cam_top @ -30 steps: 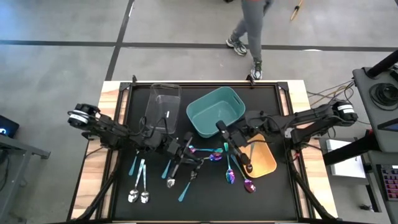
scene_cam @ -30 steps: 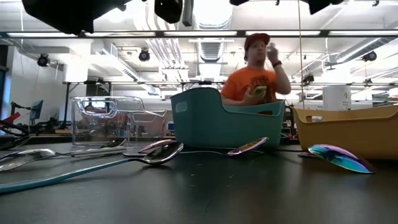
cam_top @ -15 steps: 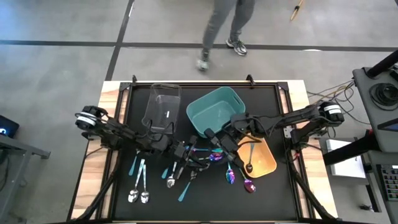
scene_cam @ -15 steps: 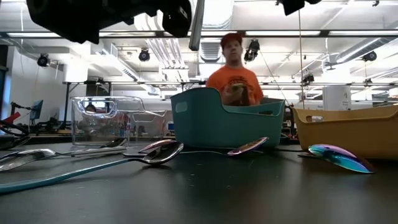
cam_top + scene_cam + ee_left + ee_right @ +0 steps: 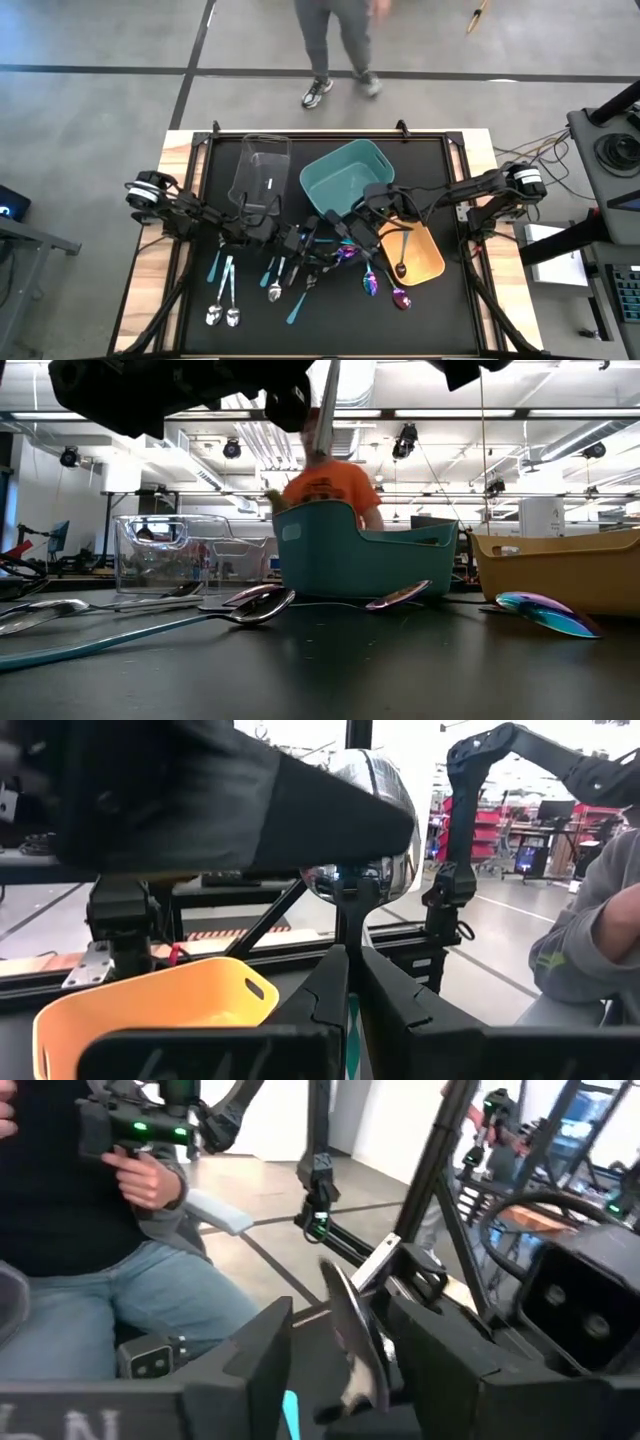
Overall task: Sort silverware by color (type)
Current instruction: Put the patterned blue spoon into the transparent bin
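Observation:
My left gripper (image 5: 303, 243) hovers over the middle of the mat, shut on a spoon with a shiny bowl (image 5: 362, 820) and a dark neck. My right gripper (image 5: 343, 237) is right beside it, open, with its fingers on either side of that bowl (image 5: 355, 1335). Loose on the mat lie silver spoons (image 5: 222, 305), teal-handled ones (image 5: 297, 305) and iridescent ones (image 5: 371, 282). In the low view the nearest spoons (image 5: 255, 608) rest on their bowls. A dark spoon (image 5: 400, 266) lies in the orange bin (image 5: 432, 262). My left gripper pinches the spoon between its two fingers (image 5: 325, 990), just below the dark neck (image 5: 350, 905). A teal strip of handle (image 5: 352, 1010) shows between them. The bowl sticks out past the fingertips, and the spoon is lifted clear of the mat. My right gripper: I cannot tell whether its fingers touch the bowl.
The clear bin (image 5: 262, 170) and the teal bin (image 5: 345, 180) stand at the far side of the mat, and the orange bin is on the right. A person (image 5: 335, 45) walks on the floor beyond the far edge. The near strip of the mat is free.
My right gripper has swung from above the orange bin toward the table's left, up to my left gripper and the spoon it holds. My left gripper has shifted slightly toward the right. The person behind the table has walked to the left.

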Controlling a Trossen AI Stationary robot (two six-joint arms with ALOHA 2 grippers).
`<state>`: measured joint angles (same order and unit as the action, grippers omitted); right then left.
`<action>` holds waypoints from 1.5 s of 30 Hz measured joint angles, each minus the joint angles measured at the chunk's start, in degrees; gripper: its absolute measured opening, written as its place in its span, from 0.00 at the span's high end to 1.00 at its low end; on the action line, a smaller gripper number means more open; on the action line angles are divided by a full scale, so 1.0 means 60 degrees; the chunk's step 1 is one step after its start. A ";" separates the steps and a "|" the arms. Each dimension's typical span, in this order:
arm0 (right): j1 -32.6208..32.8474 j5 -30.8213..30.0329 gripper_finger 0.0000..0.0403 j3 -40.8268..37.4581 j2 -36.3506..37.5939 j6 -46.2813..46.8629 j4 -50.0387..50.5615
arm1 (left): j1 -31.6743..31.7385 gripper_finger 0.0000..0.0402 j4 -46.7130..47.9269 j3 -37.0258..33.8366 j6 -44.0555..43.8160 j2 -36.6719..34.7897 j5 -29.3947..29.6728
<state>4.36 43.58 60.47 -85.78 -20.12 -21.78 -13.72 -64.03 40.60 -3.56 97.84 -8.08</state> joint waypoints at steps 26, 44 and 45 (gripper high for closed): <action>0.0009 0.0334 0.97 -0.0044 0.0031 0.0352 0.0275 | 0.0023 0.87 0.0001 0.0004 -0.0417 -0.0018 0.0499; -0.0176 -0.2852 0.97 -0.0061 0.1323 0.0051 0.3081 | -0.0071 0.57 0.4211 -0.0004 0.0021 -0.2339 0.3608; -0.0186 -0.3257 0.97 -0.0116 0.1433 0.0125 0.3068 | -0.0140 0.57 0.4535 -0.0004 0.0088 -0.2566 0.4145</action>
<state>3.25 24.04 59.77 -77.18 -19.37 -3.37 -14.56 -36.82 40.58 -3.04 82.45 16.79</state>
